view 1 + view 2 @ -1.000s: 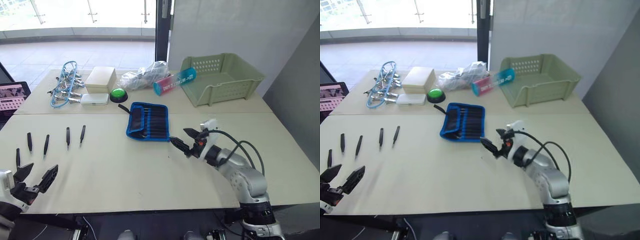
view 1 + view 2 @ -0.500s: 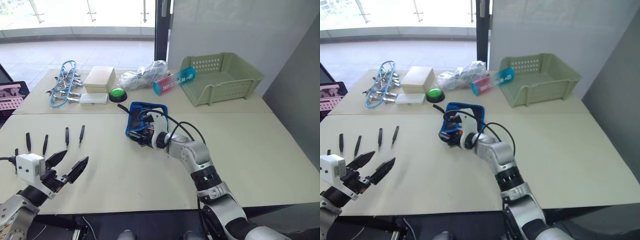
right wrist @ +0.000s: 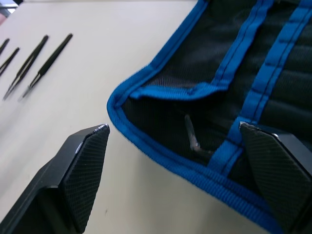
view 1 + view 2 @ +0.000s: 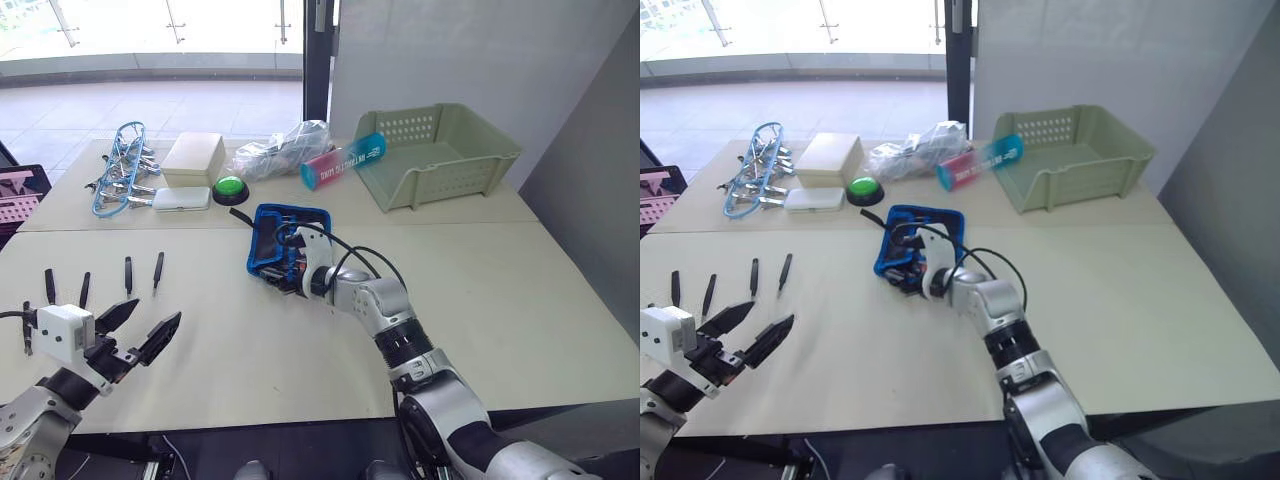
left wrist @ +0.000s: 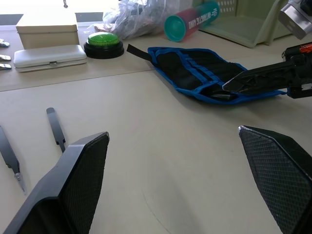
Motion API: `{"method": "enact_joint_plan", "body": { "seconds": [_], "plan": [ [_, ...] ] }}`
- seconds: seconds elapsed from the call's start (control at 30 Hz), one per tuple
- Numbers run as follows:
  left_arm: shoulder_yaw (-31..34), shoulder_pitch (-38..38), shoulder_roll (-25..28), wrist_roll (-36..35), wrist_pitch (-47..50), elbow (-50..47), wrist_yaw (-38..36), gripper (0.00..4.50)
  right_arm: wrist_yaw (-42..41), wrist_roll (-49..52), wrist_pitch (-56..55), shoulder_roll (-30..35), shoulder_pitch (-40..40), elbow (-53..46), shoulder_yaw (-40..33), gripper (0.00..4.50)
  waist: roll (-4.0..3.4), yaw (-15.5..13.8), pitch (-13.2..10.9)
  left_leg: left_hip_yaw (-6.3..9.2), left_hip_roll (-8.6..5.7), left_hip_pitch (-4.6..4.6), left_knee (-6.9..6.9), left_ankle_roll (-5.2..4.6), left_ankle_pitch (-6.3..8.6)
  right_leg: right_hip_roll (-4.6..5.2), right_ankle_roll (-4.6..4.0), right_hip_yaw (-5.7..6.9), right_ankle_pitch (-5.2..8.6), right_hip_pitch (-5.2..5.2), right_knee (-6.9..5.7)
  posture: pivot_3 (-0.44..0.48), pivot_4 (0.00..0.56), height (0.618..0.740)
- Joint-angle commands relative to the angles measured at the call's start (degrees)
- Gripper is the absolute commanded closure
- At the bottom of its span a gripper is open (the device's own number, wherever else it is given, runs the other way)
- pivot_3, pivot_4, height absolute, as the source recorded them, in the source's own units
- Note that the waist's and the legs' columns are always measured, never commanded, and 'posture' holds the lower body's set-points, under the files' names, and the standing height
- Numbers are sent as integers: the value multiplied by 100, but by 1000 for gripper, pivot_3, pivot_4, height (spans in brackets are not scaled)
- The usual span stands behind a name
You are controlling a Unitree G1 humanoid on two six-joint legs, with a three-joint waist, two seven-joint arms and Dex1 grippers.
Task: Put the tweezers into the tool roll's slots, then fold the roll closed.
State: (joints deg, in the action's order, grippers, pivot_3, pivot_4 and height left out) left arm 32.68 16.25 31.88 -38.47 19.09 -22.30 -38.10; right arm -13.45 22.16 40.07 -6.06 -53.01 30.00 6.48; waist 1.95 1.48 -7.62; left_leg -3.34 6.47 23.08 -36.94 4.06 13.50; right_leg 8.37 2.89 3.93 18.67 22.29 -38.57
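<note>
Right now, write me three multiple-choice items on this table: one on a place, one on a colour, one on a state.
1. Where do the tweezers lie?
A. in the green basket
B. on the table by the left gripper
C. in the tool roll

2. What colour is the tool roll's edging?
A. blue
B. red
C. yellow

3. How is the left gripper?
A. shut on a tweezer
B. shut, empty
C. open, empty

Answers:
1 B: they lie loose on the table, just beyond that gripper.
2 A: a bright blue border rims the black fabric.
3 C: its fingers are spread with nothing between them.
</note>
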Motion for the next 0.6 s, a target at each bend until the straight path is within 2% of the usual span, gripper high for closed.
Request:
{"method": "enact_joint_plan", "body": {
  "seconds": [0.03,0.37,0.6],
  "plan": [
    [44,-12,14,-38,-98,-160,-31,0,-27,104,-557,-998,-753,612,-238,7,-1,14,-1,0,0,0,0,0,0,0,0,0,0,0,1,0,150,716],
    [36,-36,31,-24,-100,-124,-44,0,-310,-31,-1337,-1358,-1430,1956,-119,7,-3,93,-2,1,0,5,1,0,0,0,0,0,0,3,0,0,150,716],
    [35,-52,30,-22,-92,-119,-32,0,-729,-494,-1376,-1083,-1181,1461,611,7,-6,105,-4,0,1,7,2,1,0,0,0,0,0,6,1,0,150,716]
  ]
}}
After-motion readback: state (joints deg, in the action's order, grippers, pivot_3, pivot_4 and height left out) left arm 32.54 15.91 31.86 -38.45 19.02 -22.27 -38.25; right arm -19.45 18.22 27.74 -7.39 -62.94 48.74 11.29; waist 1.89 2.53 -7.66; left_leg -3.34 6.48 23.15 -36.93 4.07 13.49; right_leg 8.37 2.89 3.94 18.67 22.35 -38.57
